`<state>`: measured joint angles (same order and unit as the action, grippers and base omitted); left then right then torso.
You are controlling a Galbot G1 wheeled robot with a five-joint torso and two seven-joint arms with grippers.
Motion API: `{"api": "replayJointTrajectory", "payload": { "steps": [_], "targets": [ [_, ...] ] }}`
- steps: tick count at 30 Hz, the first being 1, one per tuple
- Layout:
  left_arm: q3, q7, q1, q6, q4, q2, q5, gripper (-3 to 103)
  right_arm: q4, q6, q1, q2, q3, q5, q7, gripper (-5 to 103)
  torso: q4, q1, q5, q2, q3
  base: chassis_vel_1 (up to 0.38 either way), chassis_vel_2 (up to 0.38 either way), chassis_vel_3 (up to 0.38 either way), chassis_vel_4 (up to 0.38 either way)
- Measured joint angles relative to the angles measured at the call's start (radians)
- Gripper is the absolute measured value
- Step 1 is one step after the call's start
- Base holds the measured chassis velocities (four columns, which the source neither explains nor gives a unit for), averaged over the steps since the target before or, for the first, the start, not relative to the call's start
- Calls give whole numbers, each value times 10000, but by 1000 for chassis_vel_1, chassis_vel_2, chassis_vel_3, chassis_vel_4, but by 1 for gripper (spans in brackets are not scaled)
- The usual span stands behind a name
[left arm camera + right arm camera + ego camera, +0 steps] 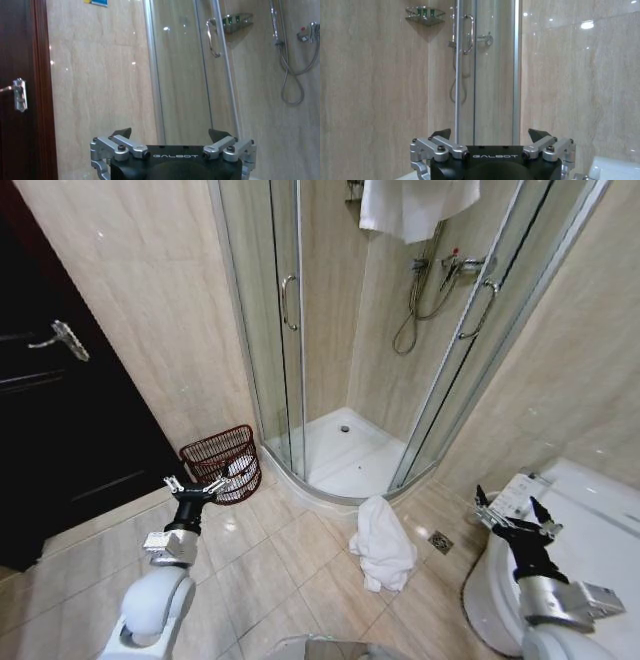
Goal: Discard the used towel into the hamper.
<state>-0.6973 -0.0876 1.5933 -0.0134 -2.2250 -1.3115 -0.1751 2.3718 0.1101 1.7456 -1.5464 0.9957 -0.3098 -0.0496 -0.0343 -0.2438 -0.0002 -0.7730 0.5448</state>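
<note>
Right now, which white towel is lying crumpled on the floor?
The towel on the floor, bunched on the tiles just outside the shower tray. The other white towel hangs up high inside the shower.

Hanging towel (418, 205) cropped at top

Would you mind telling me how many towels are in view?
2: one towel crumpled on the floor tiles before the shower, another hanging high inside it, its top cut off. Something white is visible in the hamper.
</note>
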Motion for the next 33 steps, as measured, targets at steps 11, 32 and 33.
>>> {"api": "replayJointTrajectory", "payload": {
  "steps": [11,32,33],
  "targets": [
    [72,75,0,156,63,-65,-50,100,312,111,87,17,157,-17,144,100,0,-227,2,-539,312,0,0,0,0],
    [-4,77,105,125,-140,-30,-112,100,561,178,3,27,55,-12,191,100,0,-648,1,-1507,857,0,0,0,0],
    [-4,72,101,127,-140,-41,-107,100,562,174,0,54,73,-48,198,100,0,-679,1,-1583,902,0,0,0,0]
  ]
}}
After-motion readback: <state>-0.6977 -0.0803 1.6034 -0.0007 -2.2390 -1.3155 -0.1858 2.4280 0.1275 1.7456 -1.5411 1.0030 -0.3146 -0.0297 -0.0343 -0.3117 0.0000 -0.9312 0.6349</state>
